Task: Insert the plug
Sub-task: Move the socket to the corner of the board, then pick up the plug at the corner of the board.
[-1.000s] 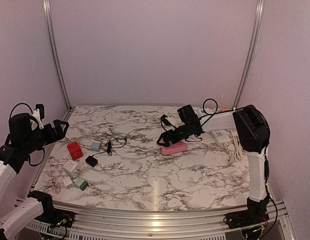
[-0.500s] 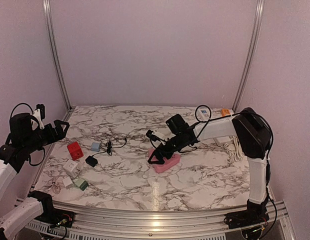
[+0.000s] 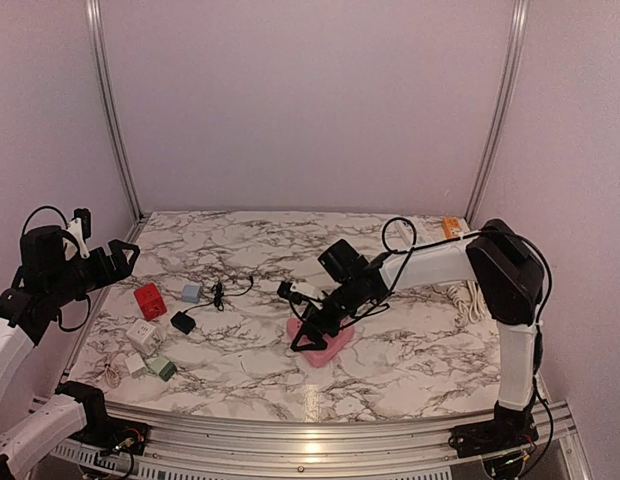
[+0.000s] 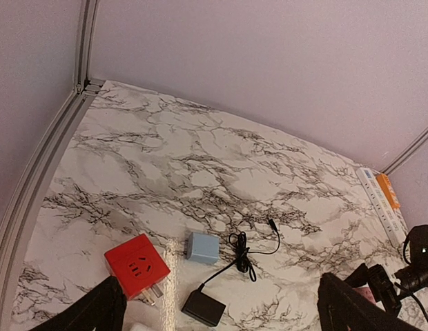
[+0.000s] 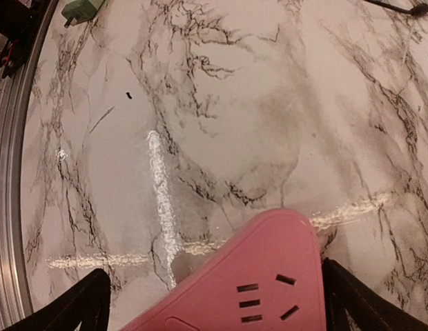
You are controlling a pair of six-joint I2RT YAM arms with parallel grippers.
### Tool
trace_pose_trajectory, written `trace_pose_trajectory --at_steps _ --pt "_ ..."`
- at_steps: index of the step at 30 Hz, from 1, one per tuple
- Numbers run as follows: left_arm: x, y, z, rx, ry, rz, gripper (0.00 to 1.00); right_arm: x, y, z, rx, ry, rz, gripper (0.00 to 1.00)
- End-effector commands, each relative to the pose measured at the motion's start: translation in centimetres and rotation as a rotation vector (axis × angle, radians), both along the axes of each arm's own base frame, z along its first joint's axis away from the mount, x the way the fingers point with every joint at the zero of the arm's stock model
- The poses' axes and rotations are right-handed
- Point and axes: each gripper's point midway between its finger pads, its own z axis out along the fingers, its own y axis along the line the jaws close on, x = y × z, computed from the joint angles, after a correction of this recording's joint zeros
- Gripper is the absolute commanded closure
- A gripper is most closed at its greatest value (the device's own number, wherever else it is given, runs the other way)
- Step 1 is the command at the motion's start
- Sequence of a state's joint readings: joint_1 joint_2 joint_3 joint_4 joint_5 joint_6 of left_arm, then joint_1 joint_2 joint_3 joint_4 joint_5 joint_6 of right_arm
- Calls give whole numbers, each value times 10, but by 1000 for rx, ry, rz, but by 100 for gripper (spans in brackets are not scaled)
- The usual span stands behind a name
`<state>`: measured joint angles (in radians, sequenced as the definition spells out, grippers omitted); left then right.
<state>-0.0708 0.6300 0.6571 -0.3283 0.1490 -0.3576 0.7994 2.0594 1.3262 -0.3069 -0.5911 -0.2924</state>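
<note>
1. Pink socket block (image 3: 322,342) sits on the marble table (image 3: 410,350), slot face up.
2. R gripper (image 3: 308,332) is down on the block, one finger (image 5: 352,303) at each side, not gripping it; wrist cam shows its slots btwn the fingers.
3. Black plug adapter (image 3: 183,322) lies well left of the block, thin cable (image 4: 243,255) looped just behind it, nothing touching either.
4. Red cube socket (image 3: 150,299) is farther left still; small blue-grey cube (image 3: 192,293) sits btwn it and the cable.
5. White cube (image 3: 142,335) and green adapter (image 3: 162,368) lie far left of the block, nearer the front edge.
6. L gripper (image 3: 115,255) hangs in the air far left of the block, past the red cube, fingers spread wide, holding nothing.
7. White power strip (image 3: 445,272) lies right of the block & farther back.
</note>
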Motion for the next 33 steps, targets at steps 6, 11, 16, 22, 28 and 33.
trace_pose_trajectory --at_steps 6,11,16,22,28,33 --pt "2 -9 -10 -15 48 -53 1 -1 -1 77 129 -110 -54 2" --pt "3 -24 -14 -21 60 -123 1 0 -19 108 150 -180 -148 2" --pt "5 -47 -32 32 138 -196 1 -7 -37 137 199 -224 -210 1" --pt "1 -69 -57 179 272 -223 1 -12 -57 155 223 -267 -275 1" --pt "-3 -84 -77 280 352 -270 1 -15 -68 154 207 -274 -309 1" --pt "-2 -86 -98 333 438 -283 1 -18 -72 150 209 -268 -322 2"
